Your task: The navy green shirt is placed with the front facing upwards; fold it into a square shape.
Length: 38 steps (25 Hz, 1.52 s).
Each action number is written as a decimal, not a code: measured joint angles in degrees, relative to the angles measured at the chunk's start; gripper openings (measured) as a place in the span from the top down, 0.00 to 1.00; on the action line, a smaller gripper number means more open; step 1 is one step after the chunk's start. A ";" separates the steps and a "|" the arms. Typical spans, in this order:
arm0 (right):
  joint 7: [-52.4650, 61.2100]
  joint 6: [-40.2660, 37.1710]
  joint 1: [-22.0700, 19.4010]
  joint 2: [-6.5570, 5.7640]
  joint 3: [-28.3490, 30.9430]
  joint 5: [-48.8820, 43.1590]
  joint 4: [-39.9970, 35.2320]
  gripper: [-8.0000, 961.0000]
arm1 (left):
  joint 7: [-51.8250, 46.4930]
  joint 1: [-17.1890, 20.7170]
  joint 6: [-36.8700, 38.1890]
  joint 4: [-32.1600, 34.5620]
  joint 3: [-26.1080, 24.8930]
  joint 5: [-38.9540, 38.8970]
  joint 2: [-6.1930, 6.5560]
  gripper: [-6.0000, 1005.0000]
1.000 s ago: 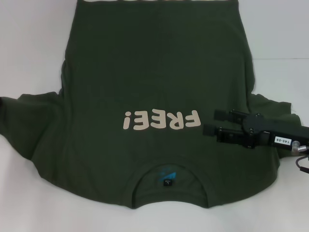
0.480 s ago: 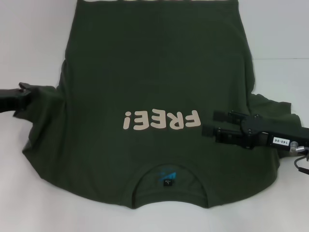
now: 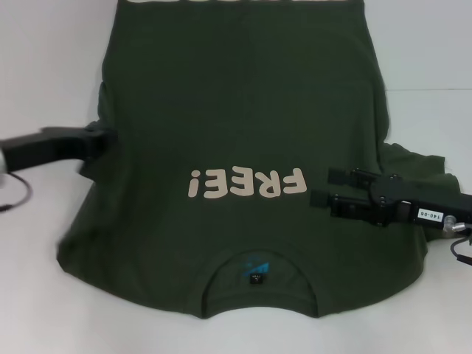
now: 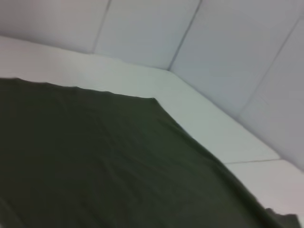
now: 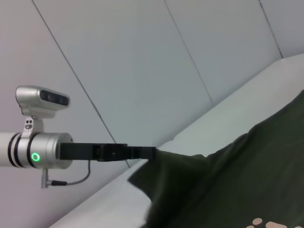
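Two arms are over the navy green shirt (image 3: 243, 147), but only your left one is carrying cloth. The shirt lies face up on the white tabletop (image 3: 44, 59), collar toward the near edge, hem at the far edge, the cream "FREE!" lettering (image 3: 245, 183) across the middle. Your left tool (image 3: 103, 139) is pinched on the left sleeve, which is lifted off the tabletop and drawn in over the left side of the body; the right wrist view shows the fabric hanging from its tip (image 5: 147, 153).

To do this fold well, carry the sleeve straight toward the right, level, until the crease runs in a line from the left shoulder to the hem. Keep the cloth low so it does not balloon or drag the body sideways. Watch the near left corner: it looks a little bunched, so lay the sleeve down flat, without a twist, before you let go. Aim to stop short of the lettering's "!" so that the panel stays even with what the other side will need.

Your right tool (image 3: 330, 187) rests over the shirt's right side, beside the "F", with its two fingers parted and holding nothing. Leave it there clear of the cloth, in my judgement, while the left finishes.
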 joint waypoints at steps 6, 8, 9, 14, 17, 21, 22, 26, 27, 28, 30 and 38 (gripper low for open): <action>-0.07 0.11 0.00 -0.02 -0.07 -0.05 0.00 0.09 | 0.55 -1.63 -4.36 -6.48 2.19 -3.37 -1.57 0.95; -0.08 0.11 -0.03 -0.02 -0.07 -0.07 0.00 0.09 | 0.55 -2.06 -5.41 -7.92 2.44 -4.62 -1.46 0.93; -0.08 0.10 -0.05 -0.02 -0.02 -0.07 0.00 0.09 | 0.59 -2.11 -5.65 -8.14 2.48 -5.19 -1.45 0.88; 0.14 0.01 -0.23 -0.15 0.37 -0.09 0.00 0.09 | 1.37 -1.78 -5.76 -8.34 2.50 -6.96 -1.39 0.67; 0.31 0.05 -0.35 -0.33 0.41 -0.09 0.01 0.09 | 3.11 -1.34 -5.99 -8.70 2.33 -8.19 -1.37 0.59; 0.37 0.05 -0.41 -0.51 0.44 -0.09 0.01 0.09 | 4.44 -1.00 -5.81 -9.04 2.23 -8.99 -1.28 0.48; 0.38 0.03 -0.44 -0.58 0.44 -0.08 0.01 0.09 | 4.72 -0.70 -6.66 -9.05 2.19 -9.03 -1.28 0.45; 0.38 -0.10 -0.61 -0.74 0.46 -0.02 0.01 0.09 | 4.57 -0.27 -8.11 -9.11 2.22 -8.98 -1.29 0.29; 0.39 -0.23 -0.64 -0.77 0.52 -0.02 -0.05 0.09 | 4.48 -0.05 -8.23 -9.18 2.19 -9.01 -1.31 0.25; 0.42 -0.35 -0.65 -0.81 0.60 -0.01 -0.11 0.09 | 4.47 0.16 -8.04 -9.23 2.17 -9.16 -1.34 0.22; 0.54 -0.65 -0.66 -0.86 0.89 0.00 -0.28 0.09 | 4.58 0.44 -7.30 -9.27 2.17 -9.47 -1.38 0.15; 1.35 -0.78 -1.02 -1.37 1.22 -0.04 -0.10 0.09 | 5.47 1.16 -5.14 -10.09 1.95 -9.91 -1.34 0.09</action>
